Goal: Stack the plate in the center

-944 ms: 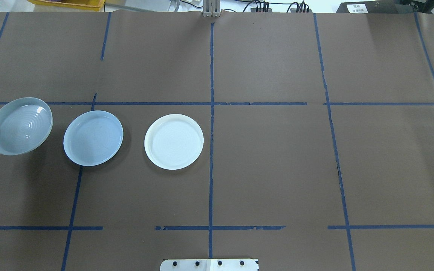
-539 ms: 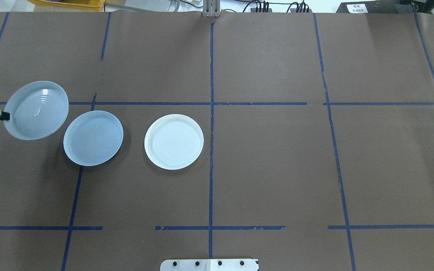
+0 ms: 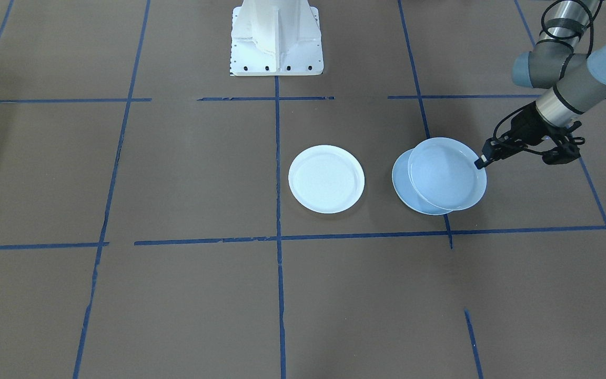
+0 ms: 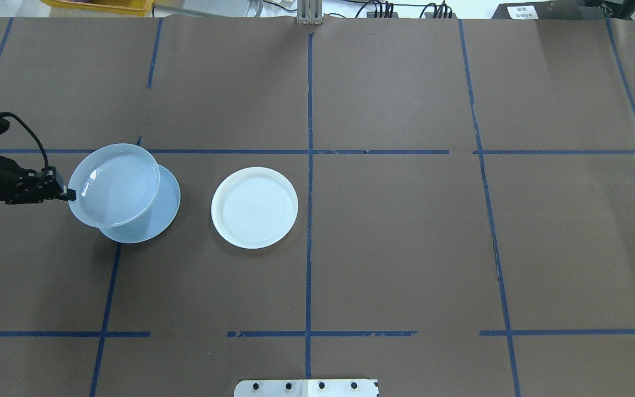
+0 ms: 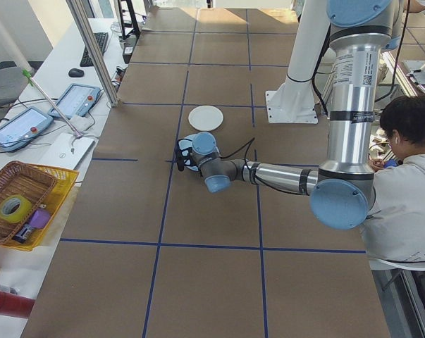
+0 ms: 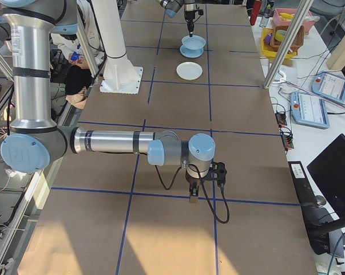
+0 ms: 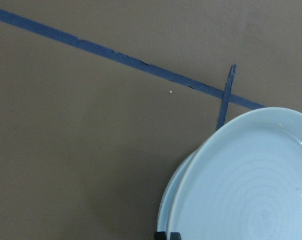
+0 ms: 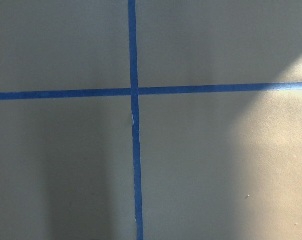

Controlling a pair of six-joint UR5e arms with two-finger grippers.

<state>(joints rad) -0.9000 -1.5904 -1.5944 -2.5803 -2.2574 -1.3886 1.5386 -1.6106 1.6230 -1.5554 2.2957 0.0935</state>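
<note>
Carried rightward since earlier, the ridged plate [image 4: 113,184], pinched at its rim by the left gripper [image 4: 69,194], hangs at centre-left, overlapping the center plate [image 4: 155,220]; lowering and release remain.

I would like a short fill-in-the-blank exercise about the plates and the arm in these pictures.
1. The ridged plate is gripped at its rim by the ____ gripper.
2. It hangs partly over the smooth bluish plate, which lies on the ____.
3. The plates number ____.

Missing words: left; table; three
</note>
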